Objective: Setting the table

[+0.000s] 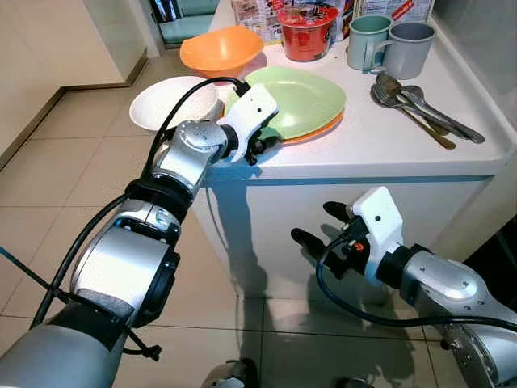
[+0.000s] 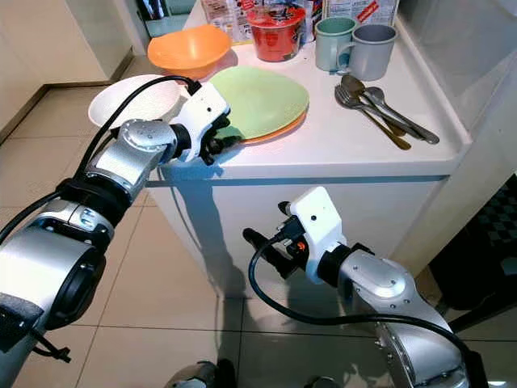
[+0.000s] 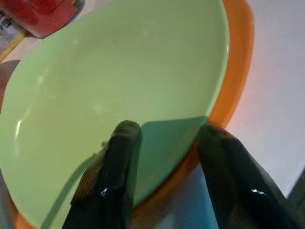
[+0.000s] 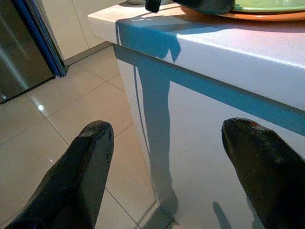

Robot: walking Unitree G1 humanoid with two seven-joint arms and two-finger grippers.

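A white counter (image 1: 380, 137) is seen ahead, with tiled floor (image 1: 73, 153) to its left. A green plate (image 1: 303, 97) is stacked on an orange plate (image 1: 323, 129) near the counter's near left corner. The left gripper (image 1: 266, 144) is held at the near edge of this stack; in the left wrist view its fingers (image 3: 119, 167) are spread, one over the green plate's rim and the other over the orange rim beside it, and nothing is grasped. A white bowl (image 1: 166, 101) is set to the left of the plates, and an orange bowl (image 1: 220, 48) farther back. A red cup (image 1: 307, 32) is placed behind the plates, with two mugs (image 1: 388, 44) to its right. Spoons and forks (image 1: 420, 105) are laid on the right part of the counter. The right gripper (image 1: 319, 226) is held low in front of the counter's white side panel, its fingers (image 4: 81, 171) parted wide and empty.
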